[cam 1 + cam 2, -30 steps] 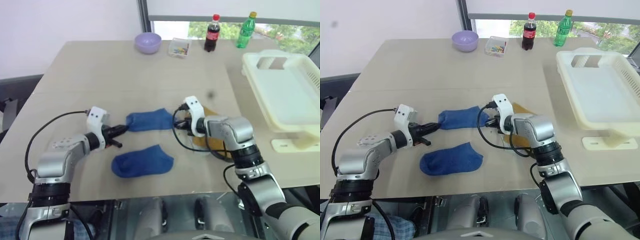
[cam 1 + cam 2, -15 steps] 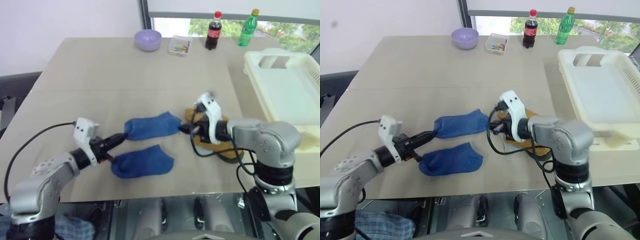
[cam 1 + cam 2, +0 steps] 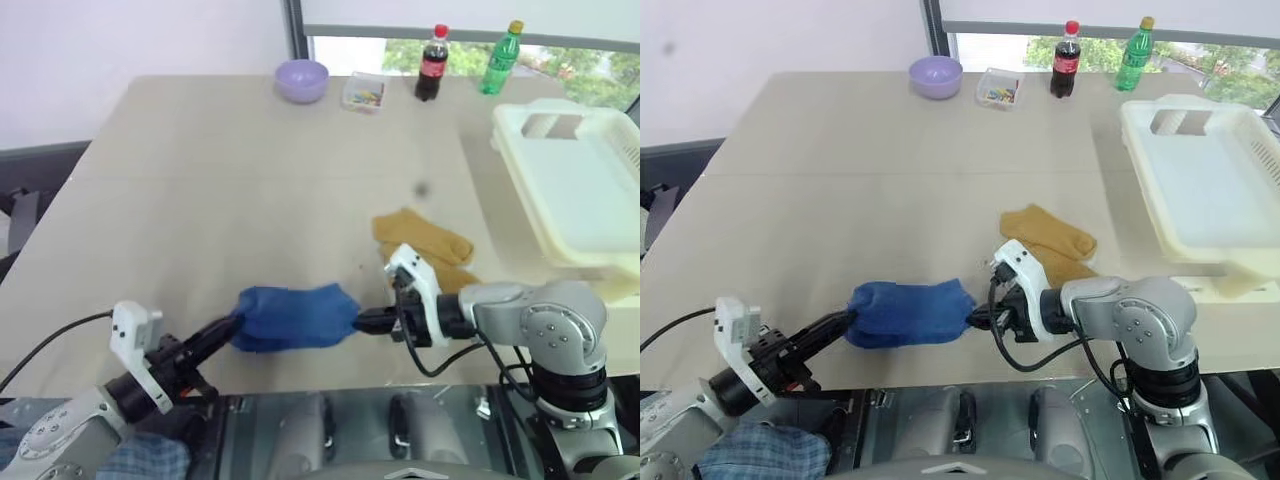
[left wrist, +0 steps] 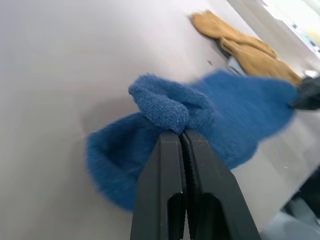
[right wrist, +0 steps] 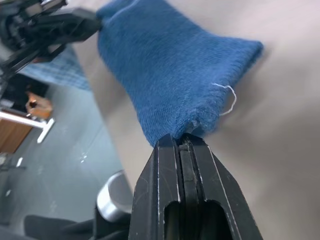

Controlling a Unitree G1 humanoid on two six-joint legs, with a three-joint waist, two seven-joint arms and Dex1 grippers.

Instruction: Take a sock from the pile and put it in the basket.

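A blue sock [image 3: 295, 316] hangs stretched between my two grippers at the table's near edge. My left gripper [image 3: 232, 322] is shut on its left end, pinching a folded bit of fabric [image 4: 167, 107]. My right gripper [image 3: 362, 321] is shut on its right end [image 5: 200, 117]. More blue fabric [image 4: 117, 167] lies bunched under the held part. What is left of the pile, a pair of mustard-yellow socks [image 3: 425, 242], lies flat on the table just beyond my right gripper. The white slotted basket [image 3: 520, 125] stands at the right edge of the table, with nothing in it.
At the far edge of the table stand a lilac bowl [image 3: 302, 80], a small clear box [image 3: 362, 92], a cola bottle [image 3: 432, 64] and a green bottle [image 3: 498, 58]. The near table edge runs right below the sock and grippers.
Both grippers have pulled back toward the near table edge, dragging the blue sock with them. It now lies where the second blue sock was. The mustard socks are uncovered.
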